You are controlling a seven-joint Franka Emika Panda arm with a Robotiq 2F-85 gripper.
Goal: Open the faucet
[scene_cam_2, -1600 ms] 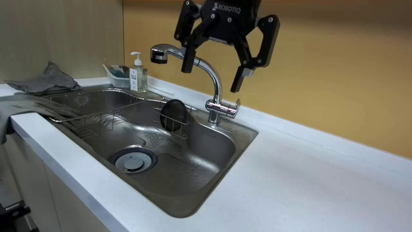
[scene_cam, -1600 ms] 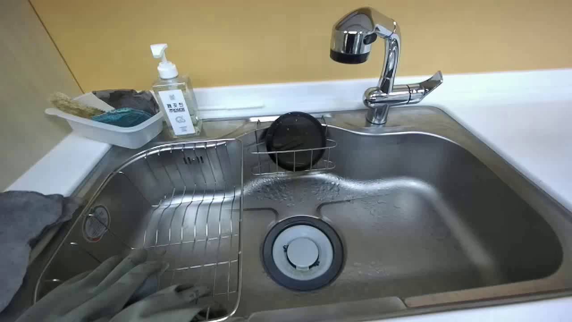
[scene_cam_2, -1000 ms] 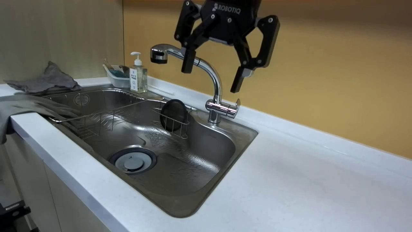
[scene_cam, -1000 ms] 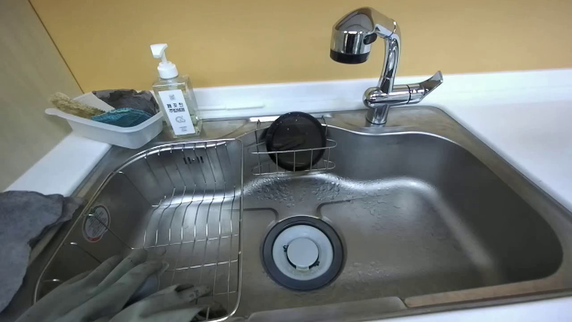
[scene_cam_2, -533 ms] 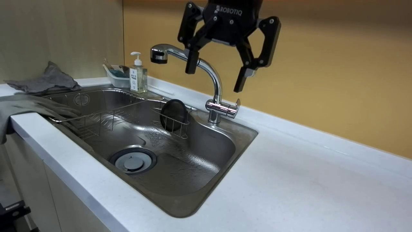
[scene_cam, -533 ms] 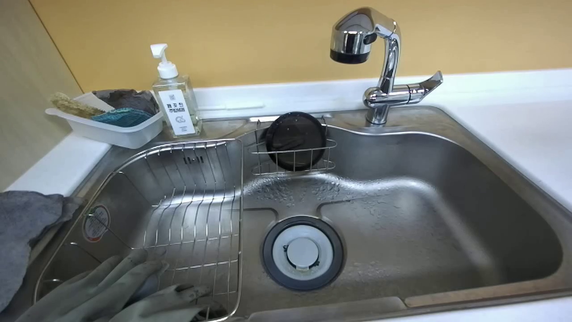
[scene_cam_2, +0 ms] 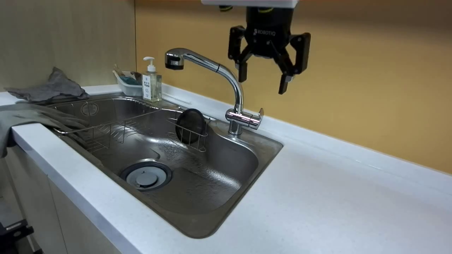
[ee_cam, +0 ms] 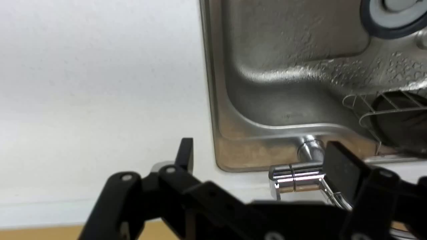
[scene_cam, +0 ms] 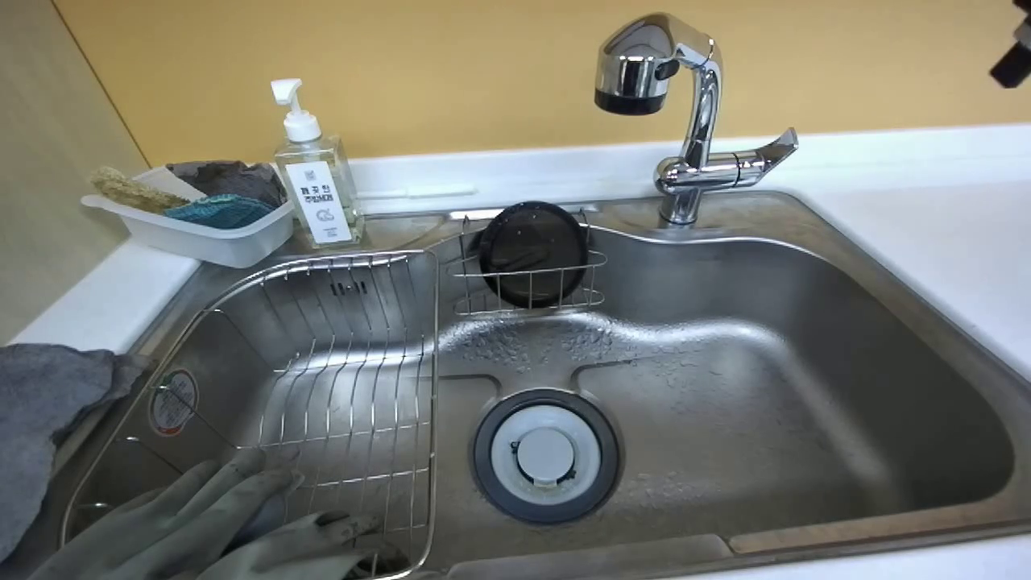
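Observation:
The faucet (scene_cam: 699,113) is shiny chrome with a rounded spray head and a flat side lever (scene_cam: 780,150). In an exterior view the faucet (scene_cam_2: 231,79) stands at the sink's back edge. My gripper (scene_cam_2: 263,80) is wide open and empty, above and to the right of the faucet base in that view, apart from it. In an exterior view only one fingertip (scene_cam: 1012,66) shows at the right edge. In the wrist view the faucet body (ee_cam: 297,176) and lever show between the jaws of the gripper (ee_cam: 262,156), below them; the right finger hides part of the neck.
The steel sink (scene_cam_2: 212,197) has a wire rack (scene_cam: 354,403) and a small basket with a black round dish (scene_cam: 533,254). A soap bottle (scene_cam: 318,185) and a white tub (scene_cam: 217,242) stand at the back left. Grey gloves (scene_cam: 185,515) lie at the front left.
My gripper has moved back and to the right in an exterior view, away from the neck, and one fingertip now shows at another exterior view's right edge. It stays open. The faucet has not moved.

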